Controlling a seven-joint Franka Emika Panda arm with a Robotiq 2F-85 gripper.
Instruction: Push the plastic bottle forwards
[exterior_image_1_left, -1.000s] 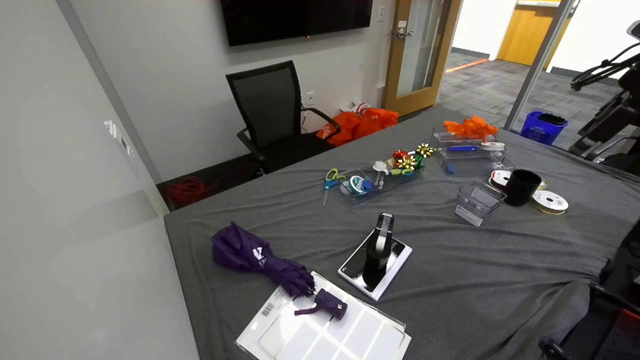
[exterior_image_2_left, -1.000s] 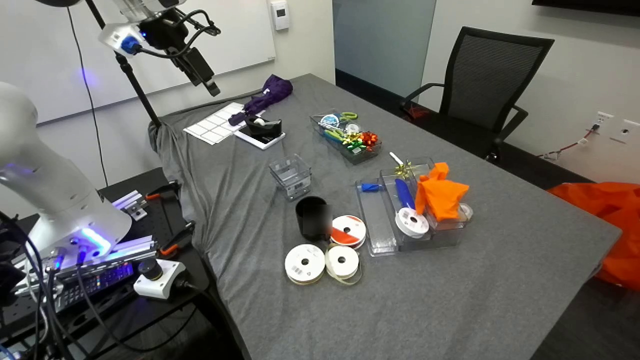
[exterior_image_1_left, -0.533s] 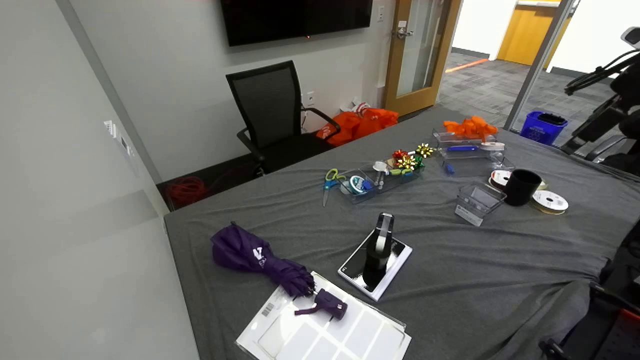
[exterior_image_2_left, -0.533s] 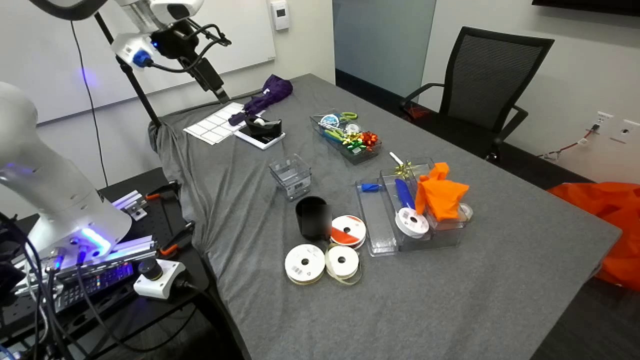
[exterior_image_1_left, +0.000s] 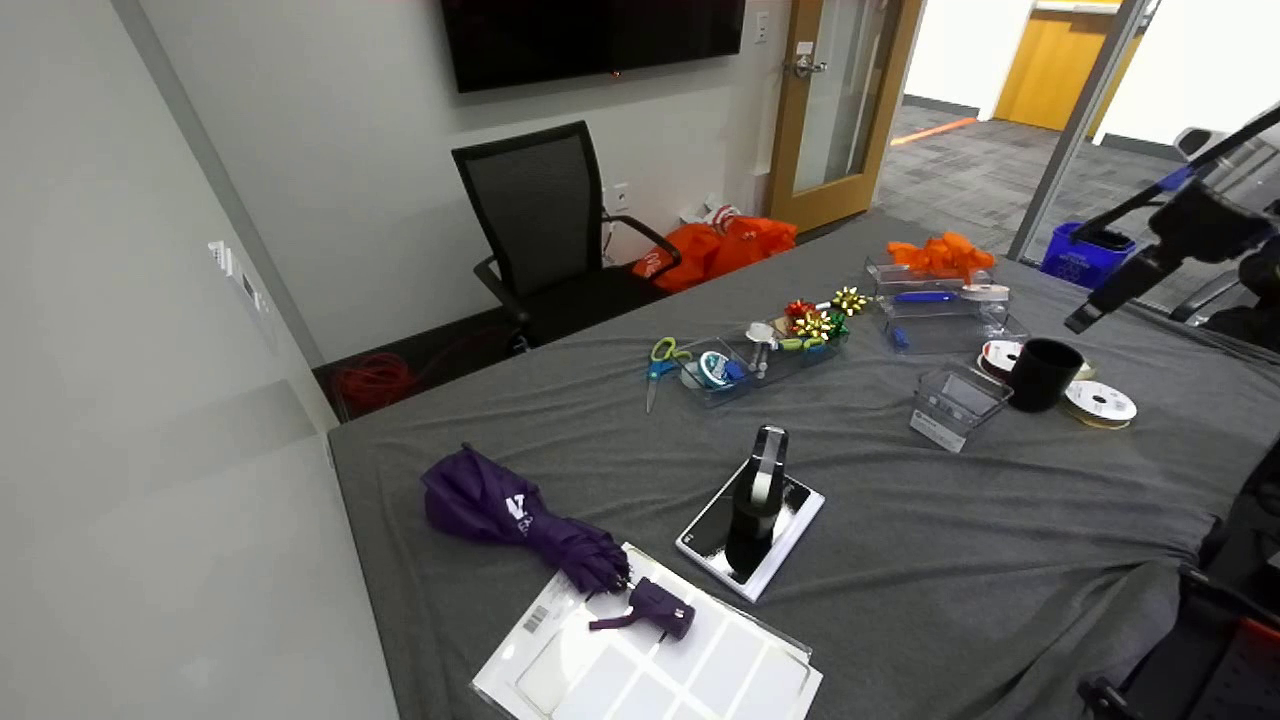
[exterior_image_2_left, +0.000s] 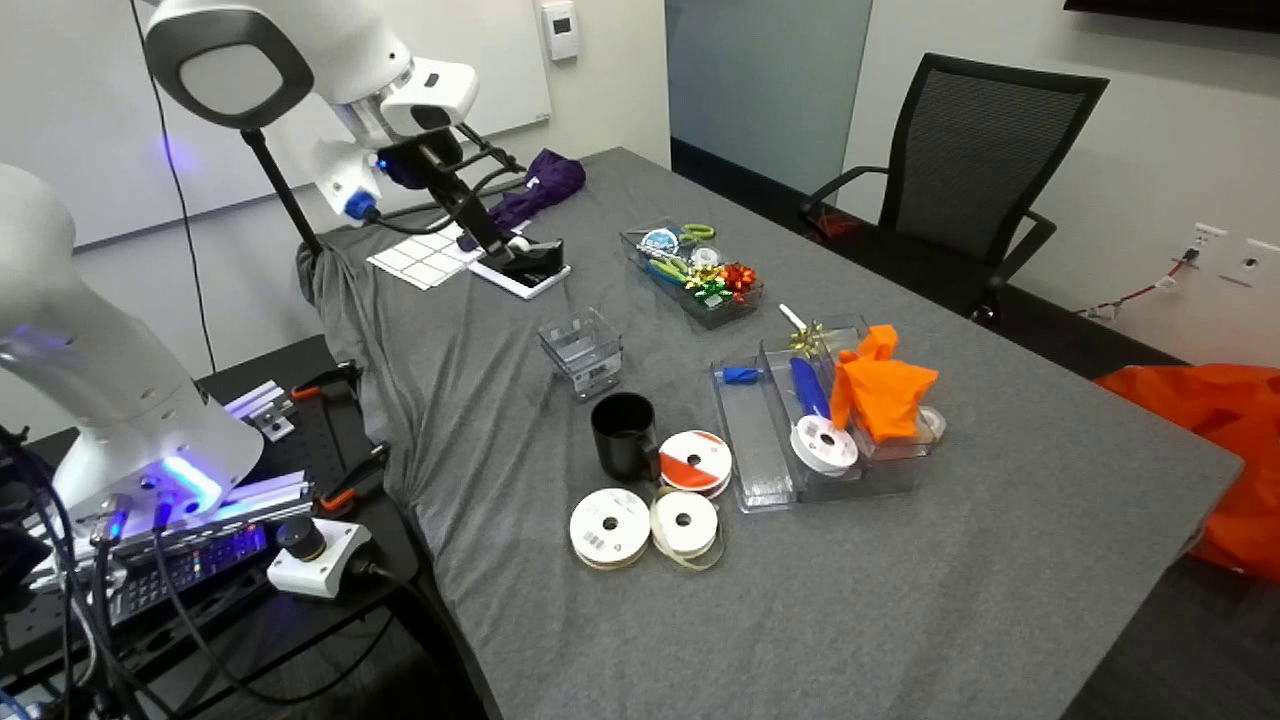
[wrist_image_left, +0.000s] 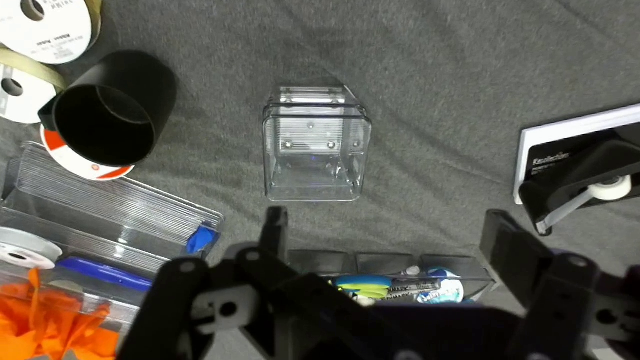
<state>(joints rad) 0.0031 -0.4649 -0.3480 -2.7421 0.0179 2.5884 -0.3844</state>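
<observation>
The thing that fits the plastic bottle (exterior_image_1_left: 960, 395) is a small clear, open-topped plastic container standing on the grey cloth. It looks more like a box than a bottle. It also shows in an exterior view (exterior_image_2_left: 582, 352) and at the upper middle of the wrist view (wrist_image_left: 316, 155). My gripper (wrist_image_left: 387, 217) is open, its fingers wide apart with nothing between them. It hangs above the table, apart from the container. In an exterior view the gripper (exterior_image_2_left: 500, 248) overlaps the tape dispenser; in another exterior view the gripper (exterior_image_1_left: 1085, 315) shows above the mug.
A black mug (exterior_image_2_left: 622, 437) and several ribbon spools (exterior_image_2_left: 610, 525) stand on one side of the container. A black tape dispenser (exterior_image_1_left: 760, 490) on a white-edged box stands on the other. A clear tray (exterior_image_2_left: 765, 440) and a tray of craft items (exterior_image_2_left: 705, 310) lie farther across the table.
My gripper has moved down and out over the table, leftwards in an exterior view and rightwards in another exterior view. The container and other objects have not moved.
</observation>
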